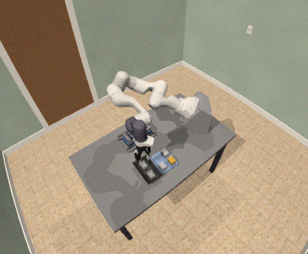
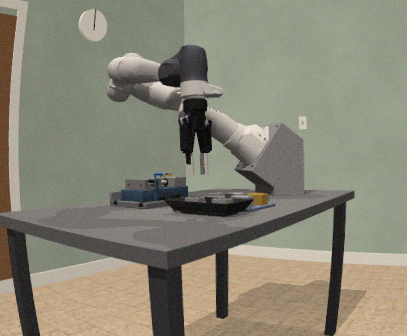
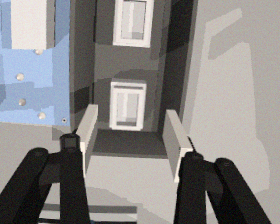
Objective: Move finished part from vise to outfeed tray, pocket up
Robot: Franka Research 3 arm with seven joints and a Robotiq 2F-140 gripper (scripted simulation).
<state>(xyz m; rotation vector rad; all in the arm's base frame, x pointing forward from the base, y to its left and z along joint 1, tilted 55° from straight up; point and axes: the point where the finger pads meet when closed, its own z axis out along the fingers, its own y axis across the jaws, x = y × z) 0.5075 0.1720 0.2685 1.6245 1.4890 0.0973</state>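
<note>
The dark outfeed tray (image 3: 134,63) lies below my gripper (image 3: 131,121). Two white parts lie flat on its floor, each with a recessed pocket facing up: one near my fingers and one further along (image 3: 132,19). My gripper is open and empty, and nothing is between the pale finger pads. In the side view it hangs well above the tray (image 2: 209,204), fingertips pointing down (image 2: 197,167). The blue vise (image 2: 149,192) stands behind the tray. In the overhead view the gripper (image 1: 142,153) is over the end of the tray (image 1: 147,171) toward the vise.
A light blue plate (image 3: 31,50) beside the tray carries a white block (image 3: 27,23) and a yellow block (image 2: 258,198). The vise (image 1: 126,142) is at the arm's side of the tray. The grey robot pedestal (image 2: 279,162) stands at the table's far end.
</note>
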